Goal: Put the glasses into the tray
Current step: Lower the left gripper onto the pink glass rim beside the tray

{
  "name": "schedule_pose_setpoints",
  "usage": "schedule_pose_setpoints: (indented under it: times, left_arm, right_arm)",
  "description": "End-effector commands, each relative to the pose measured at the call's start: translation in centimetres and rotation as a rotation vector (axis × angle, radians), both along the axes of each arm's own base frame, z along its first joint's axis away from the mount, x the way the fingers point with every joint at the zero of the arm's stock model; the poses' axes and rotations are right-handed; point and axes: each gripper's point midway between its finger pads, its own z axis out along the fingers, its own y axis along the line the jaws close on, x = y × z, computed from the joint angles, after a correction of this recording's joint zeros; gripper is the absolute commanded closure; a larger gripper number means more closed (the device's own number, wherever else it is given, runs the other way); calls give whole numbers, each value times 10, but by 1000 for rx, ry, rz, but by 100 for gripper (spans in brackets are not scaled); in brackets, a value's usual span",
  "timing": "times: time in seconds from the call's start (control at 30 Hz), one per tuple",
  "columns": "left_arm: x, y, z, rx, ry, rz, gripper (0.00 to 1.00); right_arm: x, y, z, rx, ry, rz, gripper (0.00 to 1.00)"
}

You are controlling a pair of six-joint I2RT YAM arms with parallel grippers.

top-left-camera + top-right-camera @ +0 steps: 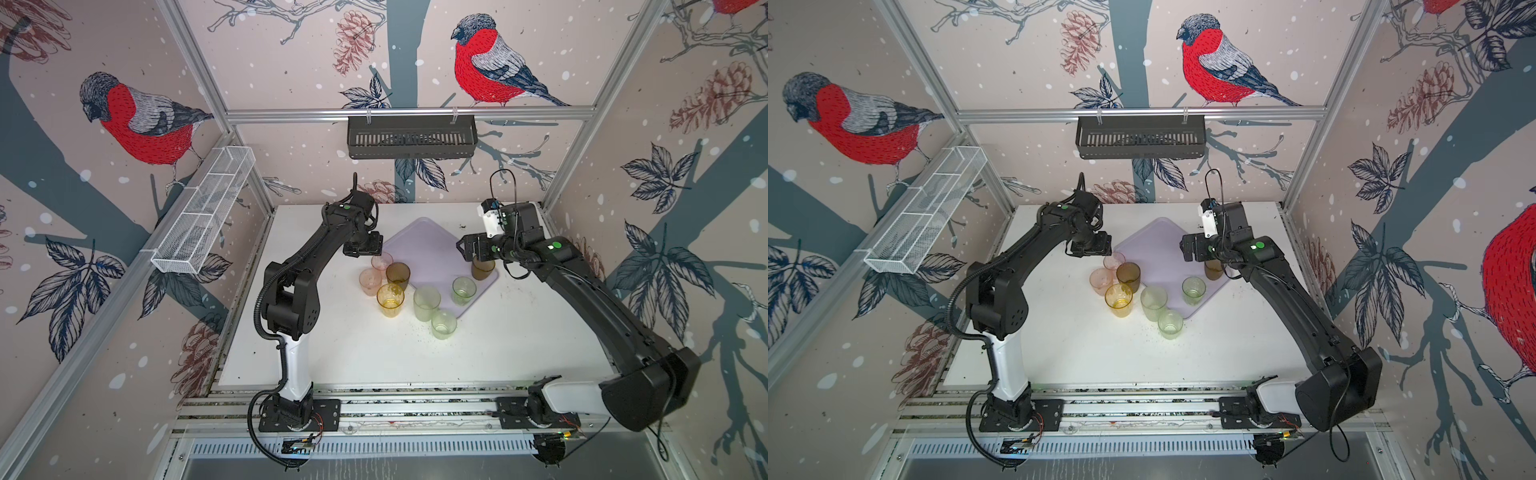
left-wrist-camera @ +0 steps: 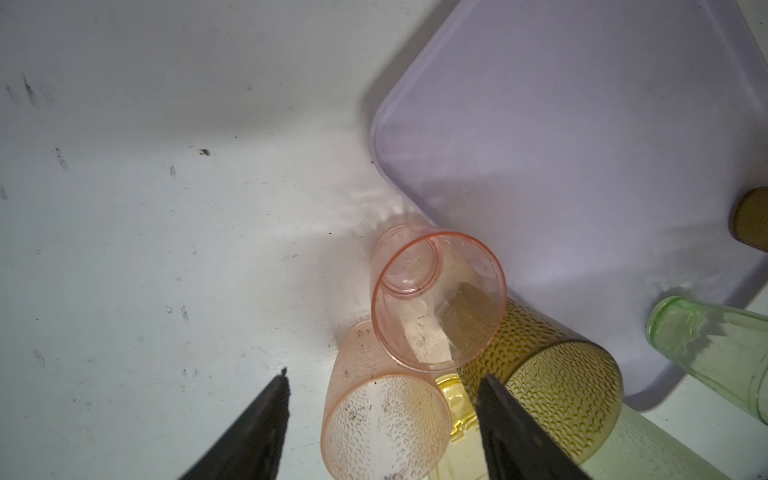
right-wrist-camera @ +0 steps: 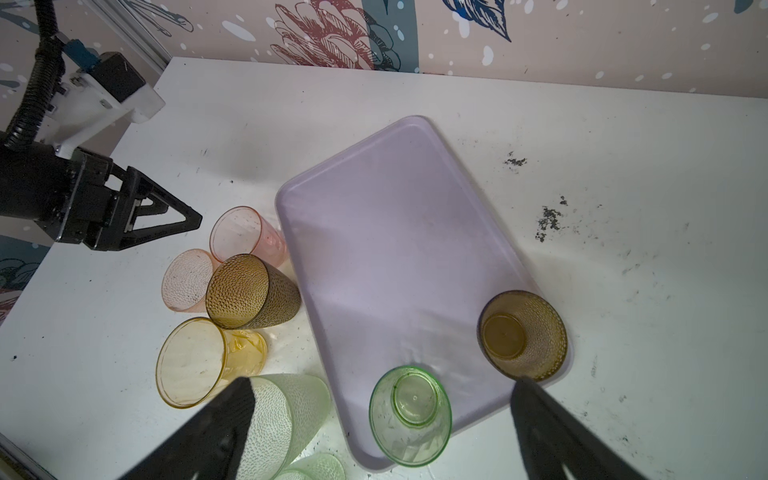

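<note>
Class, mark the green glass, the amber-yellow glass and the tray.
green glass [image 3: 410, 415]: right wrist view, inside, near its base.
amber-yellow glass [image 1: 390, 299]: a top view, inside its mouth.
tray [image 3: 395, 249]: right wrist view, bare floor.

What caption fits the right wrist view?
Open right gripper over the lilac tray, which holds a green tumbler and a brown tumbler.
</note>
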Motion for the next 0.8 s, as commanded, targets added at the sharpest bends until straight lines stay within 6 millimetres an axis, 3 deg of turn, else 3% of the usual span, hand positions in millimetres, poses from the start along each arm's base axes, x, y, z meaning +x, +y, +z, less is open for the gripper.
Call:
schedule_pose_setpoints:
  times: [0.0, 0.77]
  left_arm:
    - [1, -2, -6, -2, 8, -14, 33]
    - [4, -1, -42, 62, 56, -22, 50]
  right_arm:
    - [6, 5, 5, 17, -12, 2, 3]
    - [11, -1, 2, 1, -7, -25, 2]
